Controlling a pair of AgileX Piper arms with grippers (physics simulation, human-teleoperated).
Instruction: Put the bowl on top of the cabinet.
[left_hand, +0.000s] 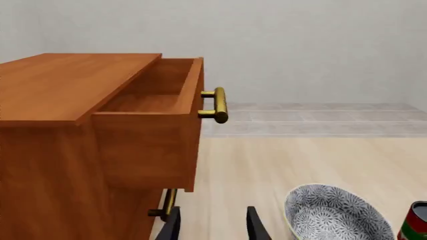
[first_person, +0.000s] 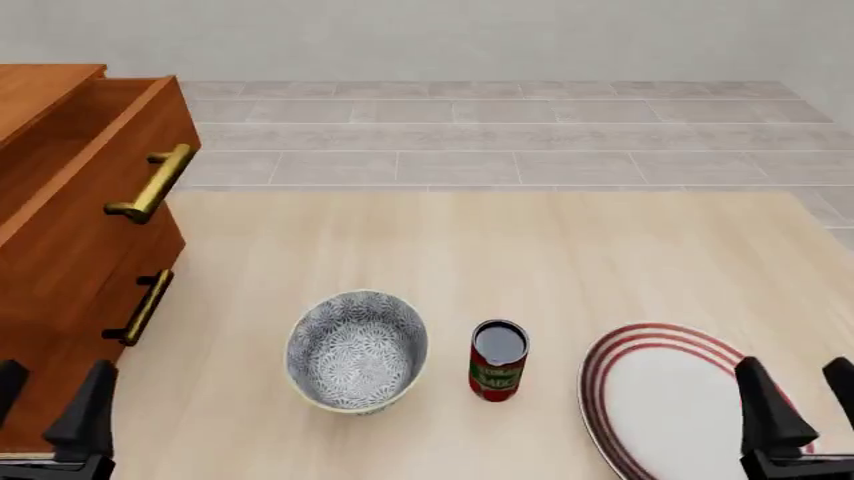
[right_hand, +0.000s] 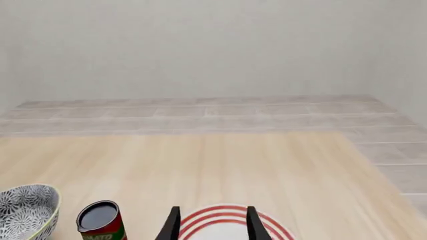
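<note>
Red-labelled can (first_person: 498, 360) upright on pale wood table (first_person: 534, 250); white red-ringed plate (first_person: 661, 395) just beside it.

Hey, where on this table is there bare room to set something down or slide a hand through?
The far half of the table beyond the bowl, can and plate is bare wood. Another free strip lies between the cabinet and the bowl. The near row is crowded: bowl, can and plate sit close together, with narrow gaps.
</note>
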